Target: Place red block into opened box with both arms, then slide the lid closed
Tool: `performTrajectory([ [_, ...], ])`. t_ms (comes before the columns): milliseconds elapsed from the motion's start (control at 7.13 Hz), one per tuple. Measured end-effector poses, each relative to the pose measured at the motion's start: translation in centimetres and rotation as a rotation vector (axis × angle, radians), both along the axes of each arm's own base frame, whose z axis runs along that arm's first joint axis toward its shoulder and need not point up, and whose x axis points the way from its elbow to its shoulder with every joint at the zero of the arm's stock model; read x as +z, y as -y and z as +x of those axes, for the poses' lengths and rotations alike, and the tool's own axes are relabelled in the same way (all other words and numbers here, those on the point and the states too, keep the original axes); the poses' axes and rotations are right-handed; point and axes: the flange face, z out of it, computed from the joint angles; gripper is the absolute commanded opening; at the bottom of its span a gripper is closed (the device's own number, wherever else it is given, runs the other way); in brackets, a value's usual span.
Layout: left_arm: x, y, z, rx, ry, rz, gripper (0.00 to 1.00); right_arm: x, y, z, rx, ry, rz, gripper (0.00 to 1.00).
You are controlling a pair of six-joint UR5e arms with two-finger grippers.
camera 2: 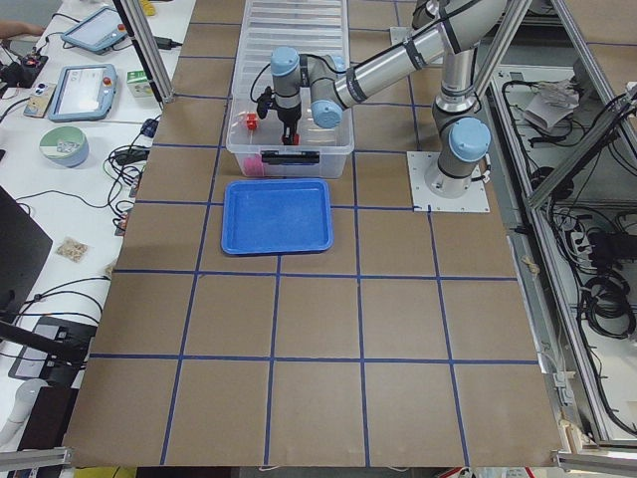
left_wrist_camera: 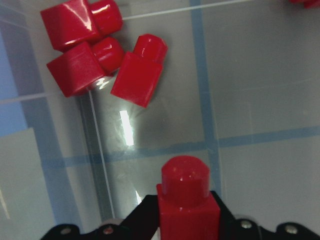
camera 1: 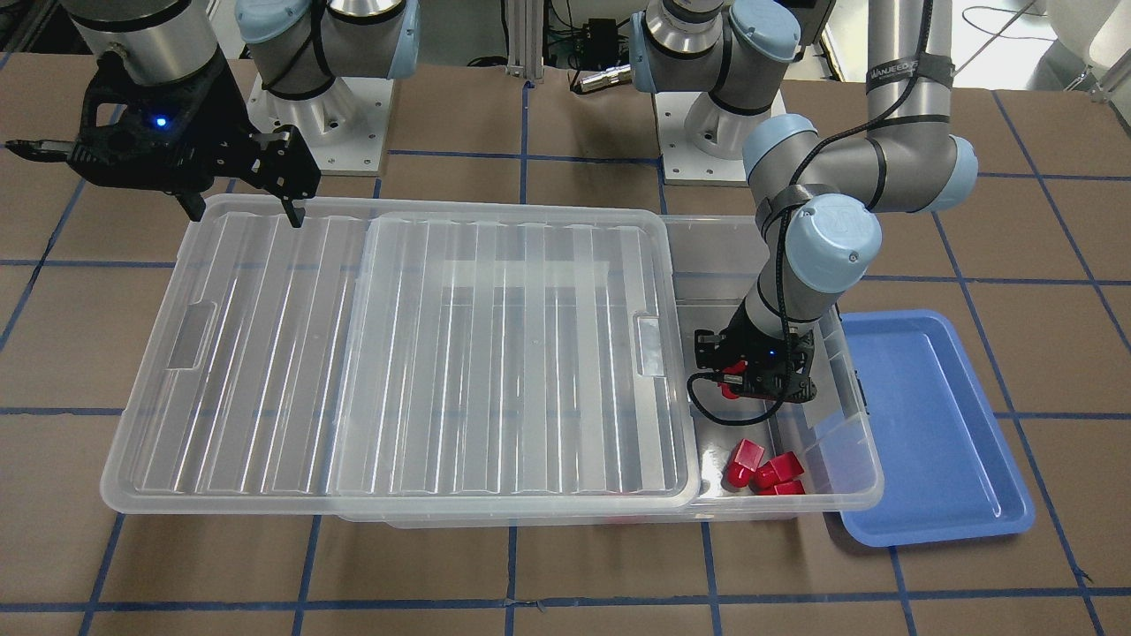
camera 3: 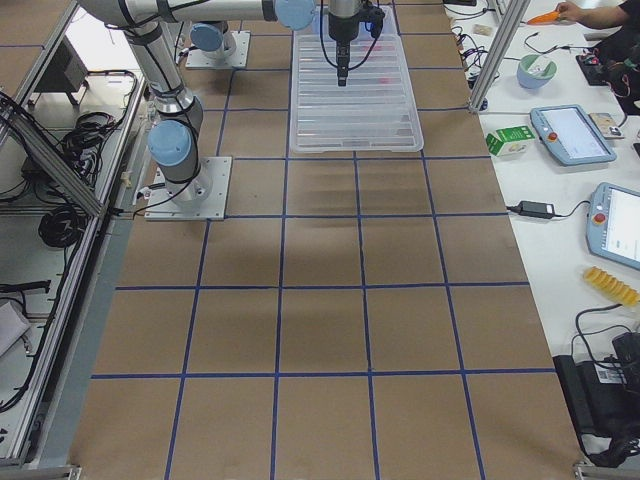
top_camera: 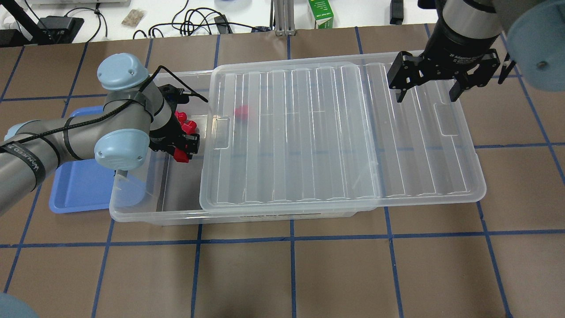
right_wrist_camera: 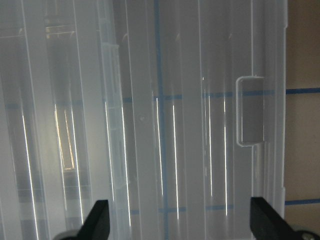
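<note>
My left gripper (top_camera: 182, 148) hangs low inside the uncovered end of the clear box (top_camera: 154, 216), shut on a red block (left_wrist_camera: 186, 200) with its stub pointing away from the fingers. Three more red blocks (left_wrist_camera: 100, 50) lie on the box floor just beyond it, also seen as loose red blocks (camera 1: 765, 468) near the box's corner. The ribbed lid (top_camera: 335, 132) covers most of the box and overhangs its far end. My right gripper (top_camera: 426, 92) is open above that overhanging end of the lid (right_wrist_camera: 165, 125), holding nothing.
An empty blue tray (camera 1: 937, 424) lies against the box's open end. Another red block (top_camera: 241, 111) shows faintly through the lid. Both arm bases (camera 1: 318, 115) stand behind the box. Brown table with blue tape lines surrounds it.
</note>
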Motion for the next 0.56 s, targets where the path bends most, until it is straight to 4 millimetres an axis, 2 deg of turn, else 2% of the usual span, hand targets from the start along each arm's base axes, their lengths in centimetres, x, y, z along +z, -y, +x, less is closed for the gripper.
performTrajectory([
  [140,-0.6,-0.3,0.0,0.005,-0.001,0.013,0.56,0.1,0.5,-2.6,0.034,-0.016,0.002,1.00],
  [280,-0.9,-0.5,0.0,0.005,-0.001,0.017,0.81,0.0,0.8,-6.1,0.037,-0.036,0.016,1.00],
  [421,-0.7,-0.3,0.0,0.005,0.000,0.009,0.89,-0.4,0.8,-10.4,0.006,-0.038,0.047,1.00],
  [561,-0.1,0.0,0.1,0.007,0.001,-0.008,0.92,-0.9,0.5,-14.6,-0.022,-0.029,0.078,1.00],
])
